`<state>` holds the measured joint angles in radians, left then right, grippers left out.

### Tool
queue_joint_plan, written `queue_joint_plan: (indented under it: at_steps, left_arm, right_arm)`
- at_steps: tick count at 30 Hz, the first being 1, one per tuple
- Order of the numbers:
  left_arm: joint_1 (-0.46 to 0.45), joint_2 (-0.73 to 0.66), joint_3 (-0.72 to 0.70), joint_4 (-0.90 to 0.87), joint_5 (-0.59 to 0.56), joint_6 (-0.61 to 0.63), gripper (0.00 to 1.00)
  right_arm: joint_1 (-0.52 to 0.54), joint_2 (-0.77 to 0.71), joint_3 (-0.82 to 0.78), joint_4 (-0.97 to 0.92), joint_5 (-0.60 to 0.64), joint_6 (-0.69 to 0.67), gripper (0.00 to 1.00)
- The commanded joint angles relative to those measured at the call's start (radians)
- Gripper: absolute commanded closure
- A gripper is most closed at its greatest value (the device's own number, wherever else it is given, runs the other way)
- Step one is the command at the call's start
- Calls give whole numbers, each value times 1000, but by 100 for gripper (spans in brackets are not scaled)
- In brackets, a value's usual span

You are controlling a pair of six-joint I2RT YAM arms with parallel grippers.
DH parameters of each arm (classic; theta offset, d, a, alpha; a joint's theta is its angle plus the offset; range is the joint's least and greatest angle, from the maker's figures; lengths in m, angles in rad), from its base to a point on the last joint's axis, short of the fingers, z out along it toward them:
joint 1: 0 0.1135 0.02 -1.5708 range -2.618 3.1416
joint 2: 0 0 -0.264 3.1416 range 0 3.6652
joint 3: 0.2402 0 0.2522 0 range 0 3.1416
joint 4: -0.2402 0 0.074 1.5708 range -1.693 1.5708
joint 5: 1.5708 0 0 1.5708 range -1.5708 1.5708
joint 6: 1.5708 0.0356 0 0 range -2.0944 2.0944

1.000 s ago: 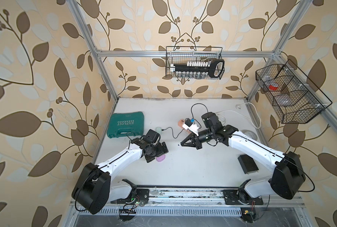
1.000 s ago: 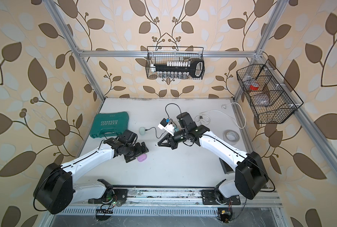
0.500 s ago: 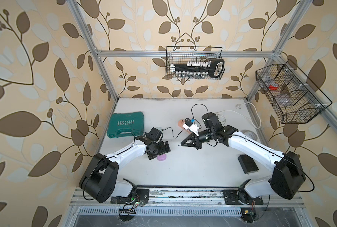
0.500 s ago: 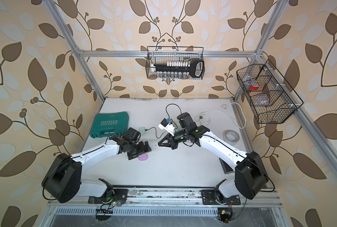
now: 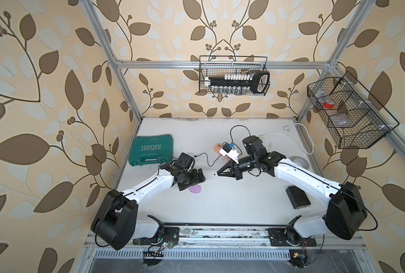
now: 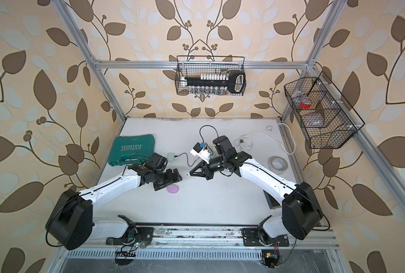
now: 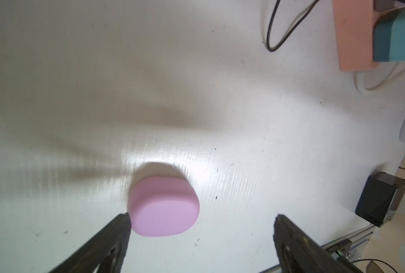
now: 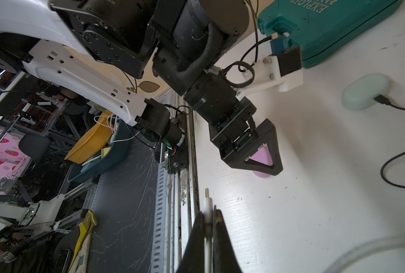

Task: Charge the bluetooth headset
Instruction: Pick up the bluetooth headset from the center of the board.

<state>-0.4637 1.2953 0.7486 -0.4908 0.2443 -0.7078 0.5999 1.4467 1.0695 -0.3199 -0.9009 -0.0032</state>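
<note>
Down on the white worktop (image 5: 220, 208), just ahead of the left arm, sits the pink headset case (image 7: 163, 210), lying flat with no lead in it. Over the last second the left arm has shifted its pose a little and crept a touch closer. The left pincer (image 7: 201, 216) now straddles the case with its jaws spread about as wide as they go, and it grips nothing yet. In the left wrist view one fingertip (image 7: 125, 218) is right against the case's side while the other stands well clear. The case itself has shifted slightly to the right.

Across from it the right pincer (image 5: 217, 174) has kept still. It is clamped tight on a slim white plug (image 8: 207, 203) whose metal tip pokes out beyond the fingers, pointing toward the case but well apart from it. Further back, a mint case (image 8: 364, 92) already has a black cable (image 8: 396, 107) in it.

My reading is that the left side is settling in to steady or lift the pink case so the plug can go in. Charging has not begun, and that off-centre straddle may shove the case sideways rather than grip it.
</note>
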Motion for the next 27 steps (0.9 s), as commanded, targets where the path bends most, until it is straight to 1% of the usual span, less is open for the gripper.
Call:
queue_joint_plan:
  at_steps: [1,4,7,11,14,17,20,24,27]
  left_arm:
    - [0,-32,-15,-32,-18,13,4]
    - [0,-14,3,-49,-54,23,3]
    - [0,15,52,-85,-75,20,3]
    - [0,93,111,-116,-80,18,3]
    - [0,139,156,-140,-78,35,7]
    - [-6,192,204,-200,-84,32,9]
    - [-37,187,212,-259,-138,14,7]
    - [-82,195,201,-296,-184,-18,6]
    - [-97,211,185,-282,-188,-33,8]
  right_arm:
    - [-1,-14,-14,12,-20,5,94]
    - [0,-15,-15,10,-22,6,94]
    - [-1,-20,-20,11,-20,6,94]
    - [0,-29,-24,8,-19,4,94]
    - [0,-29,-24,8,-19,3,94]
    - [-2,-31,-27,7,-19,2,94]
    - [-1,-31,-28,8,-18,-1,94]
    - [-2,-21,-28,15,-19,1,94]
    - [-1,-15,-28,21,-20,4,94]
